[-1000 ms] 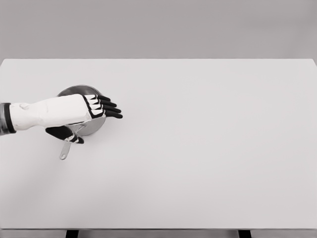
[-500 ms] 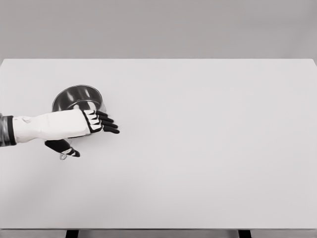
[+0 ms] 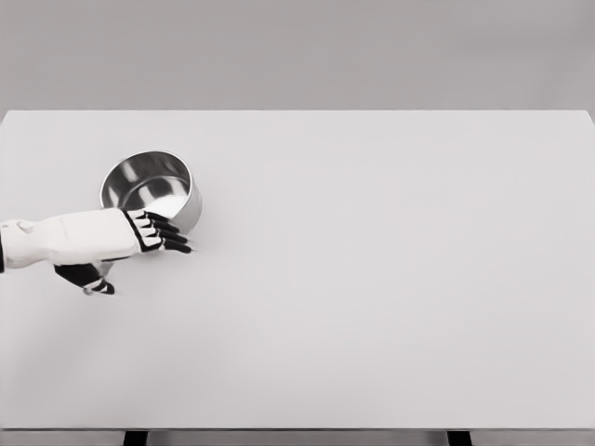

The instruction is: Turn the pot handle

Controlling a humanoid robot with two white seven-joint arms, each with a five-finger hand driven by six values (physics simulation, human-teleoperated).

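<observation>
A shiny steel pot [image 3: 149, 186] stands on the white table [image 3: 372, 279] at the left, its open mouth mostly in view. My left hand [image 3: 147, 242] lies just in front of the pot's near wall, with the arm coming in from the left edge. The black fingers [image 3: 172, 240] are stretched out to the right, and the thumb [image 3: 93, 279] hangs below. The pot's handle is hidden beneath the hand and forearm; only a small grey tip [image 3: 91, 290] shows by the thumb. Nothing is visibly clasped. The right arm is out of view.
The table's front edge runs along the bottom, with two dark legs [image 3: 136, 438] below it. A plain grey wall stands behind.
My left hand has drawn back to the left and toward the front, off the pot's top. The pot's mouth is now mostly uncovered, and the handle that showed below the hand is now mostly hidden.
</observation>
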